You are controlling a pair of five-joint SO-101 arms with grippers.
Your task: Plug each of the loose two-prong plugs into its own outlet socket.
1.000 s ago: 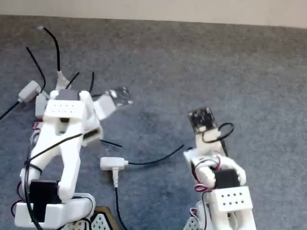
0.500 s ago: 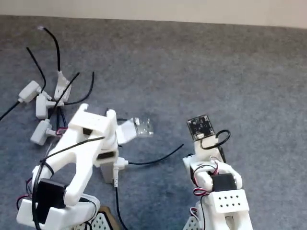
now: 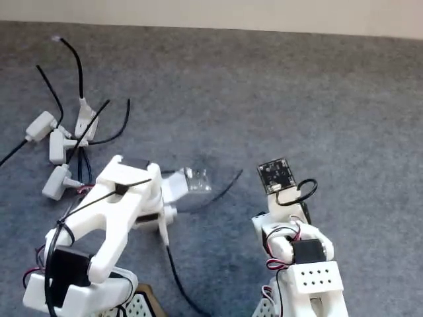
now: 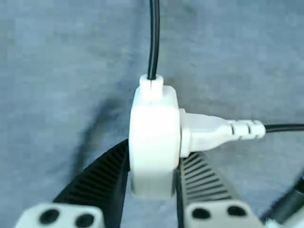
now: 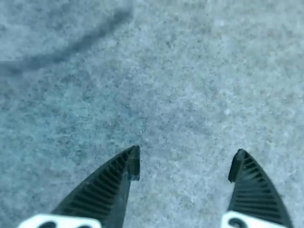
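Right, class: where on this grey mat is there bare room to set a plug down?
Free: the wide grey mat beyond the right arm, out to the far edge. Crowded: the far-left cluster of plugs and sockets, and the gap between the arms, crossed by a black cable.

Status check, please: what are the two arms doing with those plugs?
Left gripper shut on a white socket, a plug seated in its side. Right gripper open above carpet. Other white pieces clustered apart, cords tangled.
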